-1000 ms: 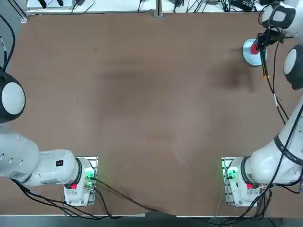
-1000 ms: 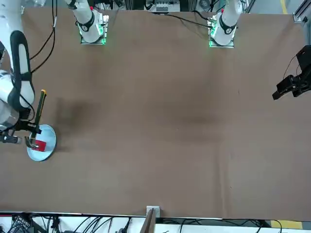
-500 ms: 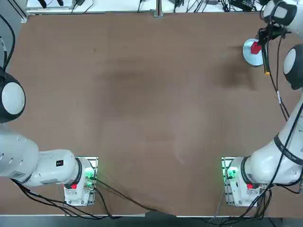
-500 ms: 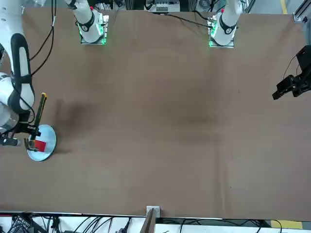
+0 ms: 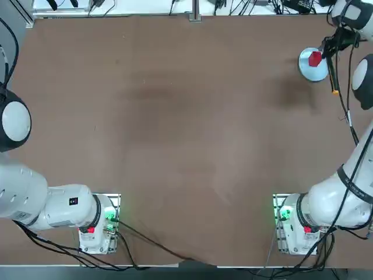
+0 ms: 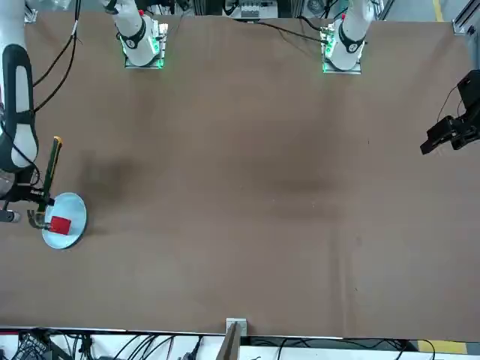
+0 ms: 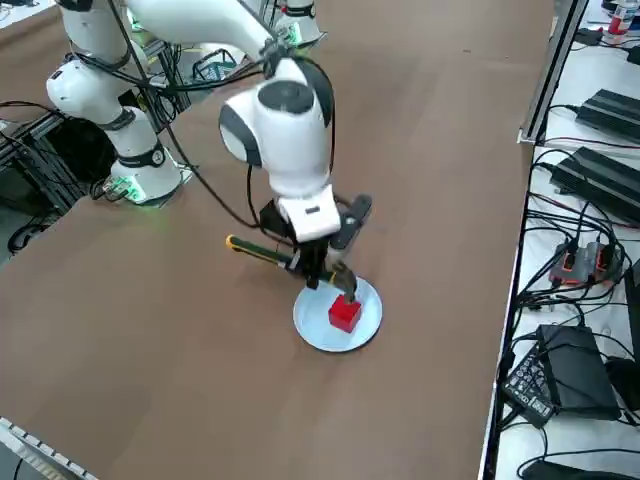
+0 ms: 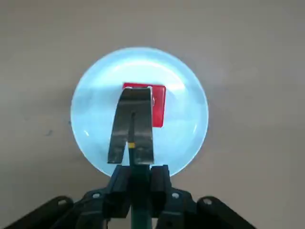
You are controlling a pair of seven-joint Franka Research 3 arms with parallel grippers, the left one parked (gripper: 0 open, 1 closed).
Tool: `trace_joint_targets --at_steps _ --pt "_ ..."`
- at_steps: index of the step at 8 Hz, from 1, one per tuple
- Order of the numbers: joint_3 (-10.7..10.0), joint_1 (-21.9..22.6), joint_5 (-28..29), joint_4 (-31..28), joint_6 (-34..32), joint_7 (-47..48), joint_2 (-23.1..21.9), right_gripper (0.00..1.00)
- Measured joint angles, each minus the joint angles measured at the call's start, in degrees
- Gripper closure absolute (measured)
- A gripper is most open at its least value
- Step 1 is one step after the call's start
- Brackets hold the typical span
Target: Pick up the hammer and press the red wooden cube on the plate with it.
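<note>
The red wooden cube (image 5: pixel 315 58) sits on the small pale blue plate (image 5: pixel 312 70) at the table's far right. My right gripper (image 5: pixel 330 45) is shut on the hammer (image 5: pixel 332 73) near its head. The dark green handle, with its orange end, points back toward the robot's side. From the right side, the hammer (image 7: pixel 258 250) lies about level, its metal head a little above the cube (image 7: pixel 345 314), clear of it, and the gripper (image 7: pixel 315 268) hangs over the plate's (image 7: pixel 312 325) rim. In the wrist view the hammer head (image 8: pixel 132 124) partly covers the cube (image 8: pixel 158 105).
The plate lies close to the table's far right corner, with the right edge and cables just beyond it. My black left gripper hangs at the opposite table edge. The arm bases (image 5: pixel 294 224) sit at the near edge.
The gripper has lifted the hammer and shifted it slightly toward the robot's right. The head has come up off the cube, which now shows beside it. Cube and plate have stayed put.
</note>
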Motion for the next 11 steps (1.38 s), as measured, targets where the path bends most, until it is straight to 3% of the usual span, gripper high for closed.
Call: trace_joint_targets --at_steps 2,7,11 --pt "0.36 0.06 1.19 0.28 1.03 -0.26 1.86 0.79" --pt "0.6 0.37 0.79 2.83 -3.28 -1.06 -1.48 0.79" --pt "0.65 0.16 1.39 2.83 -1.93 -1.24 2.88 0.79"
